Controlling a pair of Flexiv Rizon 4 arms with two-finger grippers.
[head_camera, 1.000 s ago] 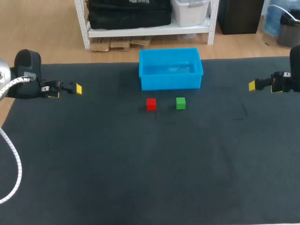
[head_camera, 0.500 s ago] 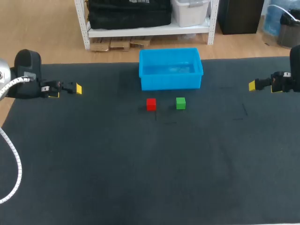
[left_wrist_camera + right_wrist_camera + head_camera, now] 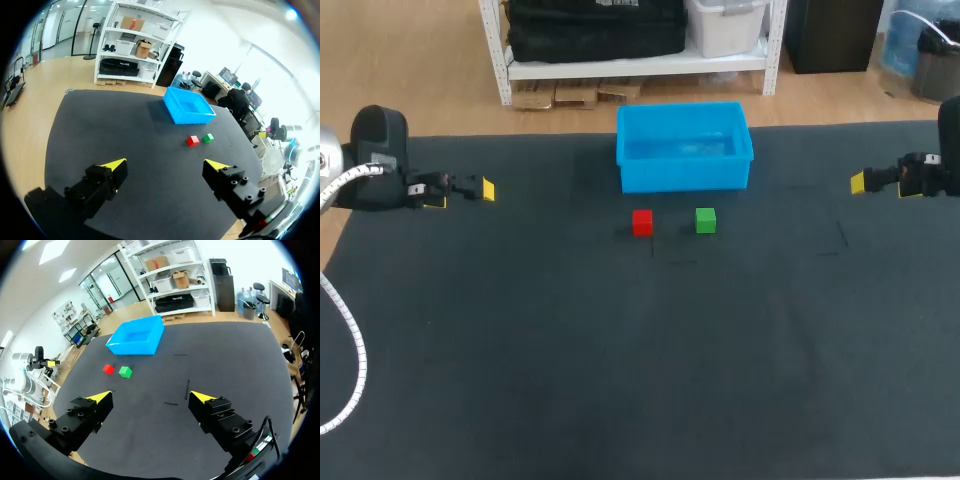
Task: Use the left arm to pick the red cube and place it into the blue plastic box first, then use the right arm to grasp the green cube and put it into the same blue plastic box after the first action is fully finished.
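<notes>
While they sit flat on the dark tabletop [image 3: 620,350], the small red cube [image 3: 642,222] and small green cube [image 3: 706,220] lie side by side, apart, near the blue plastic box [image 3: 685,174]. Its long side runs crosswise, and its open top shows only blue floor. The left gripper [image 3: 165,164] and right gripper [image 3: 151,397] gape wide, holding nothing.

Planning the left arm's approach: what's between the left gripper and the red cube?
Nothing: only bare black table between left gripper and red cube, seen in the head and left wrist views.

Head view high behind, wrists low from sides, sharing blue box [image 3: 684,176]
</notes>
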